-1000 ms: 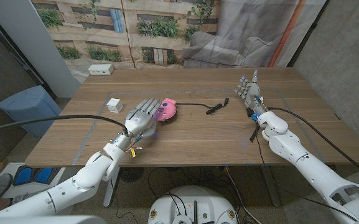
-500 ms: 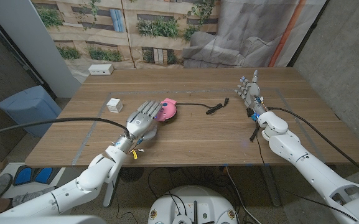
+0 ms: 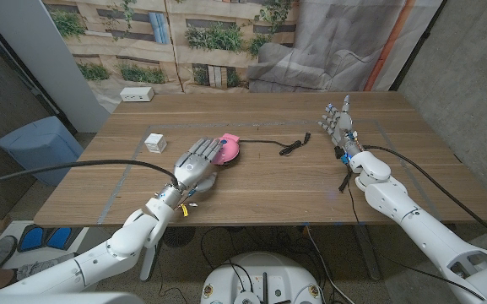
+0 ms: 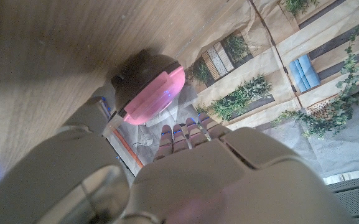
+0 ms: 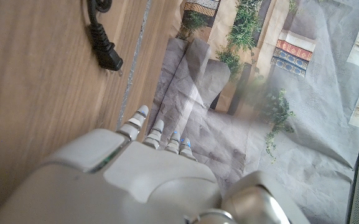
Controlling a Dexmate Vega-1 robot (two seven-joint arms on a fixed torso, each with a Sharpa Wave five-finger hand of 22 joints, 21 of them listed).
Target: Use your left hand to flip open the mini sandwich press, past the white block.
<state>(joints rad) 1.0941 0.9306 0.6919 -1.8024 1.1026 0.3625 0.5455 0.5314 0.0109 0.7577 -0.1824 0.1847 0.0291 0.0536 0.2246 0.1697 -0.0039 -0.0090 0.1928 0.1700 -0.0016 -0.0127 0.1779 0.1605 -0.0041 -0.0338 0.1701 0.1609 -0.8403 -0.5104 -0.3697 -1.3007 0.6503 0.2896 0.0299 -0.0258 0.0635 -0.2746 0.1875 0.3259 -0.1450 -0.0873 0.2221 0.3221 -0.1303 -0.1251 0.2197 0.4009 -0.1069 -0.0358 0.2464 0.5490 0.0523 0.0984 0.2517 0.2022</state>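
Note:
The mini sandwich press point(image 3: 229, 149) is round, with a pink lid down on a black base, and sits mid-table; in the left wrist view the press point(image 4: 149, 92) looks closed. My left hand point(image 3: 196, 162) is at its near left side with the fingers point(image 4: 180, 133) together and reaching beside the lid, holding nothing. I cannot tell whether they touch it. The white block point(image 3: 154, 142) stands on the table left of that hand. My right hand point(image 3: 338, 125) stands upright and open at the right, away from the press.
A black cord runs from the press to a plug point(image 3: 292, 147) point(image 5: 106, 57) near mid-table. A white box point(image 3: 137, 95) sits at the table's far left corner. A blue bin point(image 3: 37, 148) stands on the floor beyond the left edge.
My left hand has come down slightly. The press, the block and my right hand have not moved.

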